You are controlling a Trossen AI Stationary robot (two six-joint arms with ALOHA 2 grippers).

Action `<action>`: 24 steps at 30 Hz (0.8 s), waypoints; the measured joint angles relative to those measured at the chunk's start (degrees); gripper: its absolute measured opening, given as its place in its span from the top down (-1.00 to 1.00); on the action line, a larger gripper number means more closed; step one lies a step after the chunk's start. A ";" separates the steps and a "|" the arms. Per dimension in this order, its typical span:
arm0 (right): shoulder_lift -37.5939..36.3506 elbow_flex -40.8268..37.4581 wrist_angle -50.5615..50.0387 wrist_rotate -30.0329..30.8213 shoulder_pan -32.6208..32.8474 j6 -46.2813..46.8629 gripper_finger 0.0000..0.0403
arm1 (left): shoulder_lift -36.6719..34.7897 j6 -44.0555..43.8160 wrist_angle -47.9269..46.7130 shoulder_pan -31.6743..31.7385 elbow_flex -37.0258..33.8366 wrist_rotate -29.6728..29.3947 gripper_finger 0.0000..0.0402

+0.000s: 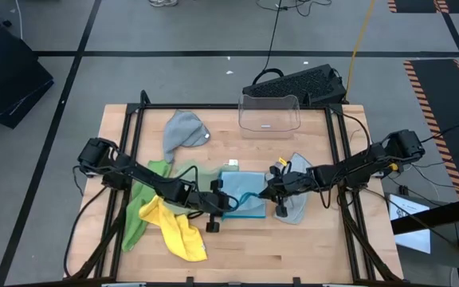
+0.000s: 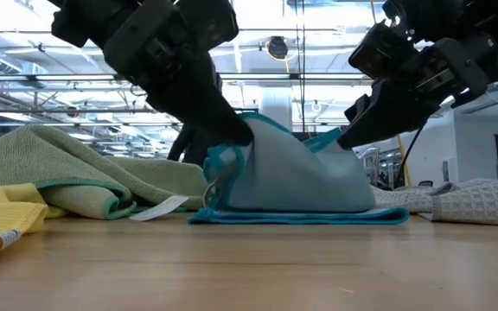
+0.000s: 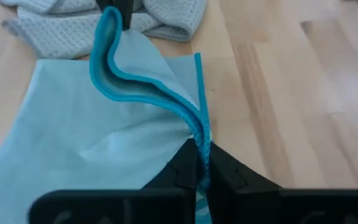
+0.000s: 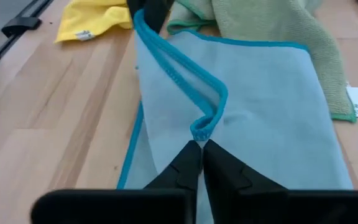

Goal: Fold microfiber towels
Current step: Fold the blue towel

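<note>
Wooden table (image 1: 309,247) carries towels, grey floor (image 1: 182,28) around.

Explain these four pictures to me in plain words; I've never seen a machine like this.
It is a robot with two dark arms at a wooden table. One picture looks straight down, one looks level across the tabletop, and two come from cameras on the wrists. The left gripper and right gripper each pinch an edge of the light blue towel, lifting it into a fold. Around it lie a yellow towel, two green towels, two grey towels and a clear bin.
</note>
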 joint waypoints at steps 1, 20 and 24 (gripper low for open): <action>0.00 0.00 -0.03 0.04 -0.04 0.00 0.86 | 0.00 -0.80 0.12 -0.05 0.00 0.54 0.82; 2.57 0.00 8.04 4.67 5.15 7.98 0.39 | 0.00 -2.87 3.32 -0.05 0.00 -2.68 -0.21; 8.13 0.08 18.76 6.16 7.85 9.33 0.49 | 0.00 -4.34 0.35 0.27 0.00 -3.95 -0.06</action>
